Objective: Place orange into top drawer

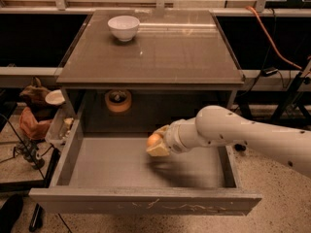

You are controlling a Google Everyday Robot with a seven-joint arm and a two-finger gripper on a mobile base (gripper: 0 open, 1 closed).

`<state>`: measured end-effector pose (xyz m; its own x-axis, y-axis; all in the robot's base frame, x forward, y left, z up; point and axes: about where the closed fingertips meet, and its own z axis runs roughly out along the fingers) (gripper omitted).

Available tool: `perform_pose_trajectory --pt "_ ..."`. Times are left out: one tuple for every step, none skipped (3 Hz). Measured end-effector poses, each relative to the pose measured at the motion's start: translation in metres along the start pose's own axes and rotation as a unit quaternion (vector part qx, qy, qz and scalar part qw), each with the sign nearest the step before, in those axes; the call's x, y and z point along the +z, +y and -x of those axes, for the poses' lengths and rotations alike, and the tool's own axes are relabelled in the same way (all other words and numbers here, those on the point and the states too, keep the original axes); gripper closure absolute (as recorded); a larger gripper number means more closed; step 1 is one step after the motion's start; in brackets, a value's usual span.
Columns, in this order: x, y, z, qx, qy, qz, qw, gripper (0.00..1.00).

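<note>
The top drawer (116, 166) of the grey-brown table stands pulled open, wide and shallow, with a flat grey inside and a scratched front panel. My gripper (156, 143) reaches in from the right on a white arm and hangs just above the drawer's middle. It is shut on the orange (153, 140), a small round fruit held between the tan fingers. The orange is above the drawer floor, not resting on it.
A white bowl (123, 27) stands on the tabletop at the back left. A tan roll of tape (118, 100) lies in the drawer at its back left. Clutter and cables sit on the floor at the left. An orange cable runs at the right.
</note>
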<state>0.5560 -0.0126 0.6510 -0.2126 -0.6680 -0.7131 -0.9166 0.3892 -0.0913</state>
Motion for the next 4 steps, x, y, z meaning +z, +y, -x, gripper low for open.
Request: perform_pose_trajectory --pt "0.011 0.001 -0.012 0.003 0.021 -0.006 0.9998 1.0" --pt "0.019 0.001 -0.019 0.009 0.025 -0.001 0.9997 1.0" --pt "0.025 0.001 -0.024 0.015 0.02 0.007 0.9997 1.0" --pt "0.028 0.001 -0.026 0.018 0.017 0.011 0.9996 1.0"
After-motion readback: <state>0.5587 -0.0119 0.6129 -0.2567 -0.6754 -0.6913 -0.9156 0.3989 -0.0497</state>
